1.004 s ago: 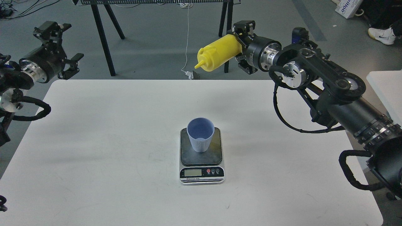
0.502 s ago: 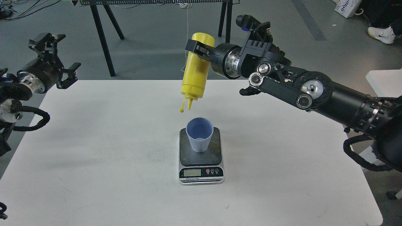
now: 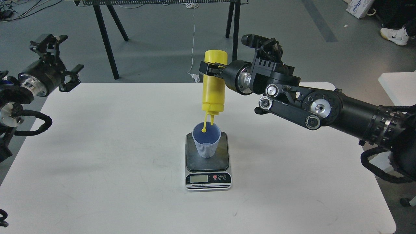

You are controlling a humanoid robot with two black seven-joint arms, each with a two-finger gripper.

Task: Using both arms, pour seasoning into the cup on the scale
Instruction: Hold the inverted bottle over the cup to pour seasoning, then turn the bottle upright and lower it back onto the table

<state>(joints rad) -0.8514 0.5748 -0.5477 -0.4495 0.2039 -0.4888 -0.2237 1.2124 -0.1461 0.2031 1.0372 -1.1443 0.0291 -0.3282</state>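
Note:
The yellow seasoning bottle (image 3: pixel 213 87) hangs upside down, nozzle down, right over the mouth of the light blue-grey cup (image 3: pixel 206 139). Its tethered cap dangles into the cup's opening. My right gripper (image 3: pixel 210 69) is shut on the bottle's upper body, coming in from the right. The cup stands upright on the dark plate of the scale (image 3: pixel 208 177) at the table's middle. My left gripper (image 3: pixel 61 61) is open and empty, held high off the table's far left corner, well away from the cup.
The white table (image 3: pixel 113 156) carries only the scale and cup. Black stand legs (image 3: pixel 107 35) rise behind the table's far edge. A second white surface (image 3: pixel 398 86) sits at the right edge.
My right arm has lowered the inverted bottle and brought it nearer, from beyond the cup to its nozzle at the cup's mouth. One second ago the bottle lay almost sideways. The left arm barely moved.

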